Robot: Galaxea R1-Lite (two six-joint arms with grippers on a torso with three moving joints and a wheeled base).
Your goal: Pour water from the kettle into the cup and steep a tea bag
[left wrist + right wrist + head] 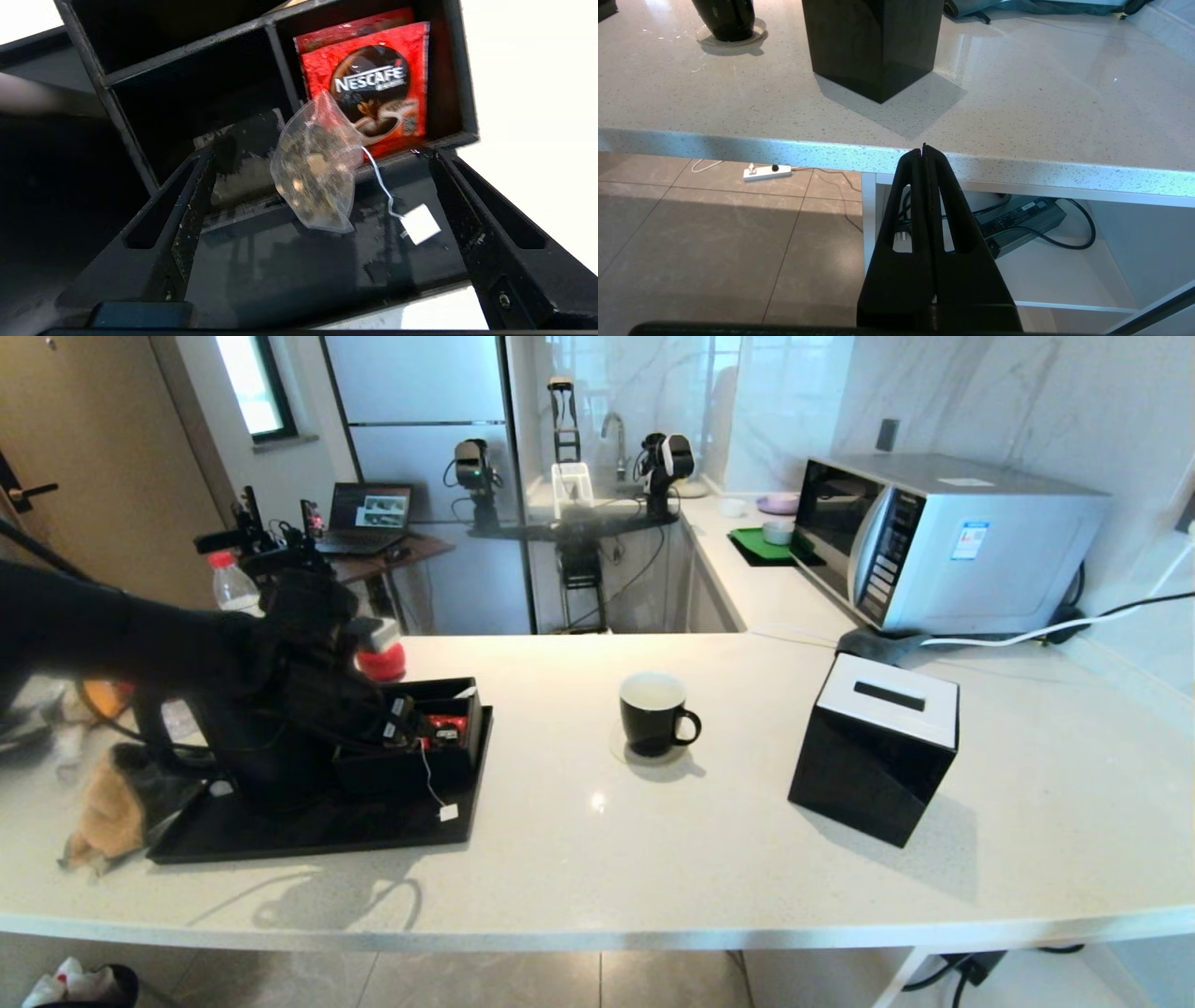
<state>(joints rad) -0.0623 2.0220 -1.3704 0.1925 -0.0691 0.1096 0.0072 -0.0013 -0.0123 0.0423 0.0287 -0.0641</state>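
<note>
over the tray (308,831), head view: the left gripper (397,719) hangs at the organiser (448,728); the cup (653,712) stands well apart. left wrist: jaws spread around the tea bag (317,172), not touching; closing off-centre could snag only the string (378,179). right wrist: right gripper (924,151) pressed together above the counter's height, out past its edge.

A black cube tissue box with a white top (876,747) stood on the pale speckled stone counter (709,859). A silver microwave (943,541) sat behind it. A red Nescafé coffee packet (373,84) leaned inside a black compartmented organiser (140,70).
</note>
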